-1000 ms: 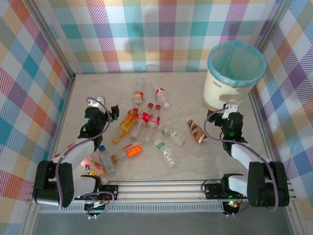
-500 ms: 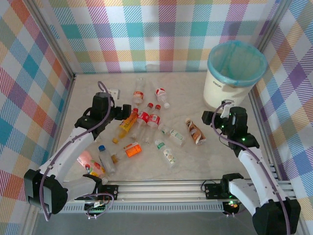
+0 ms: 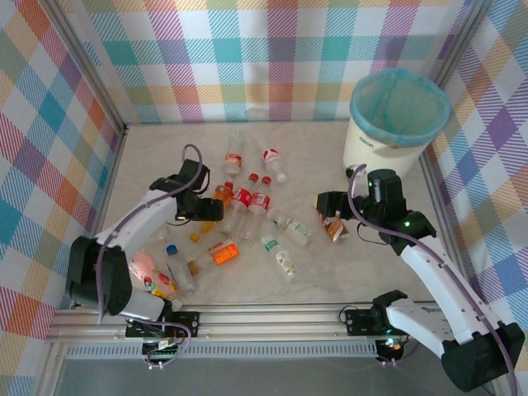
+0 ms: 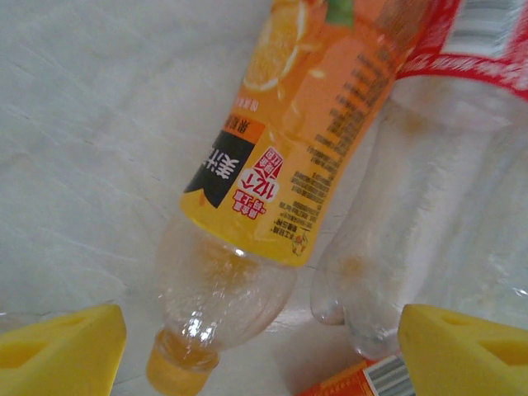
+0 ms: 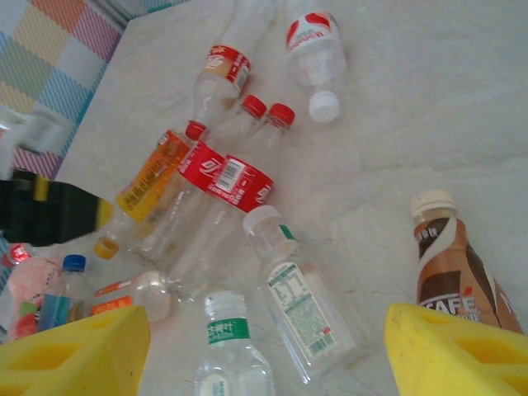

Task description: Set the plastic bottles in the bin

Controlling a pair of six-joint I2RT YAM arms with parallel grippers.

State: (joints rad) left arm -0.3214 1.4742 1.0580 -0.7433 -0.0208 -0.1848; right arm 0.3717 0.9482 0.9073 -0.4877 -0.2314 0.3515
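Several plastic bottles lie scattered mid-table. My left gripper (image 3: 210, 211) is open, low over an orange-label bottle (image 3: 216, 202). In the left wrist view that bottle (image 4: 297, 124) lies with its clear shoulder and orange cap (image 4: 176, 373) between my yellow fingertips (image 4: 58, 346), which are not touching it; the left gripper (image 4: 260, 351) holds nothing. My right gripper (image 3: 328, 206) hangs open beside a brown coffee bottle (image 3: 332, 224). In the right wrist view, two clear green-label bottles (image 5: 301, 309) lie below the right gripper (image 5: 264, 355), with the coffee bottle (image 5: 454, 264) at the right. The bin (image 3: 398, 124) stands at the back right.
Two red-label bottles (image 3: 250, 200) lie right beside the orange one. More bottles sit behind (image 3: 273, 162) and at the near left, one with a blue cap (image 3: 177, 268) and a pink one (image 3: 148, 276). Checked walls enclose the table; a metal rail (image 3: 272, 318) runs along the front.
My left gripper has swung right and forward down over the orange-label bottle. My right gripper has moved left, away from the bin, to beside the coffee bottle.
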